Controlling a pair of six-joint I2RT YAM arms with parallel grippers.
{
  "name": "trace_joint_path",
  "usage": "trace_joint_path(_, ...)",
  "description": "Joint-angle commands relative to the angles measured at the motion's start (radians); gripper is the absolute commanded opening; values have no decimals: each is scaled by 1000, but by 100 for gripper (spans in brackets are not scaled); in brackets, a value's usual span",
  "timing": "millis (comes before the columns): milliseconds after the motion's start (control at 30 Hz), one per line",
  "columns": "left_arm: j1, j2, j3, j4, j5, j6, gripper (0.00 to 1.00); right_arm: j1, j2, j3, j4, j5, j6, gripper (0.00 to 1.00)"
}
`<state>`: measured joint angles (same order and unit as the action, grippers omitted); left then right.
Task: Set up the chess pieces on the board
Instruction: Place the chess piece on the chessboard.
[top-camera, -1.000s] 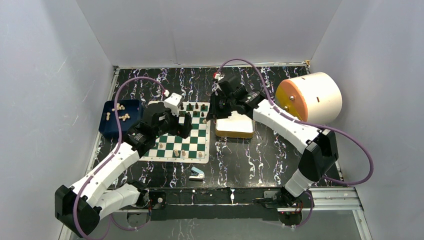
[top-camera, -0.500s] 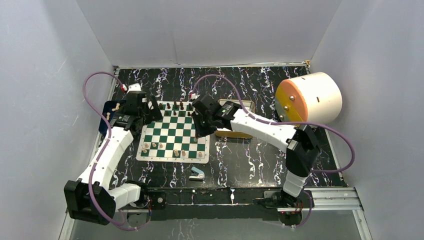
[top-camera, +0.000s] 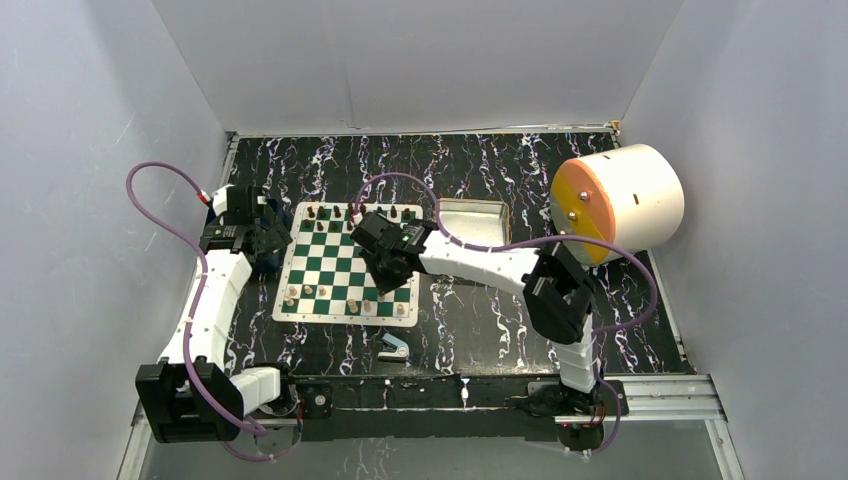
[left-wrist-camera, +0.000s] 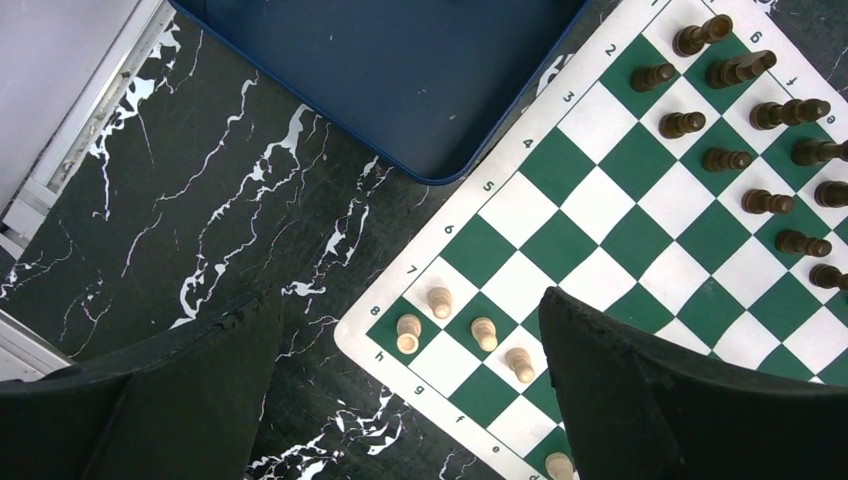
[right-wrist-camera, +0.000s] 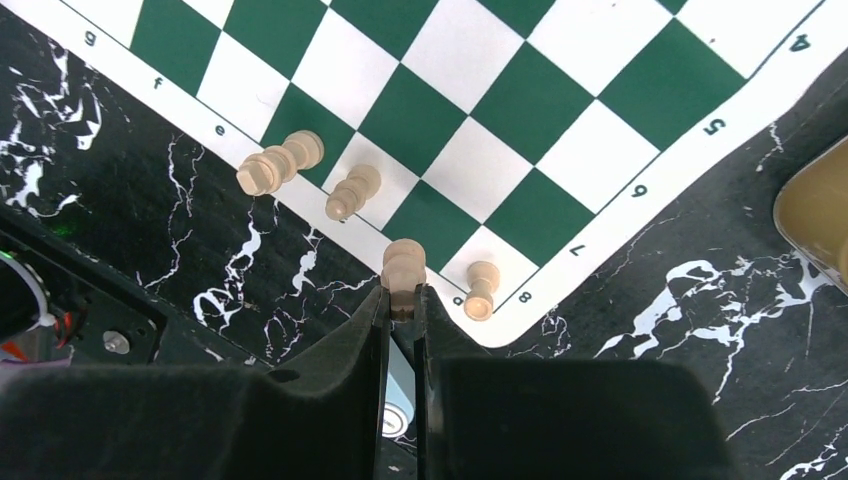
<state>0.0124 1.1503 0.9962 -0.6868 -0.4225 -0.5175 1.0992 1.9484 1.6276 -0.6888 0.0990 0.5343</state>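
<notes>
Right end effector (right-wrist-camera: 401, 300) pinches pale chess piece (right-wrist-camera: 404, 264) over board's (right-wrist-camera: 560, 120) edge rank for seating; left end effector (left-wrist-camera: 410, 325) stands wide.

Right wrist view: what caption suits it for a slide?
Right hand pinches a pale chess piece at the edge of the board.

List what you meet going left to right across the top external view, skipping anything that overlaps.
From the left: left gripper → the board → silver tin → white cylinder with an orange end.
</notes>
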Motion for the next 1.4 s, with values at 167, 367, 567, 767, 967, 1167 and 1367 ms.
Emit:
trace_joint_path(167, 64, -6, 2, -15, -18, -63, 95, 41, 89, 124, -89, 64, -3, 5)
trace_joint_path(367, 65, -3, -3, -14, -17, -71, 95, 50, 115, 132, -118, 83, 0, 6)
trace_joint_path(567, 64, -3, 3, -13, -23, -70, 95, 57, 122, 131, -126, 106, 0, 6)
trace_joint_path(767, 64, -13, -10, -4, -10, -70, 95, 57, 139, 129, -120, 110, -3, 8)
trace_joint_path(967, 64, -7, -8, -4, -2, -52, 95, 57, 159, 127, -109, 96, -5, 8)
trace_joint_path(1167, 64, -14, -13, -2, 4, -54, 94, 57, 161, 115, -88, 96, 2, 8)
trace_joint_path(1367, 64, -9, -6, -2, 7, -43, 95, 57, 164, 133, -85, 90, 7, 8)
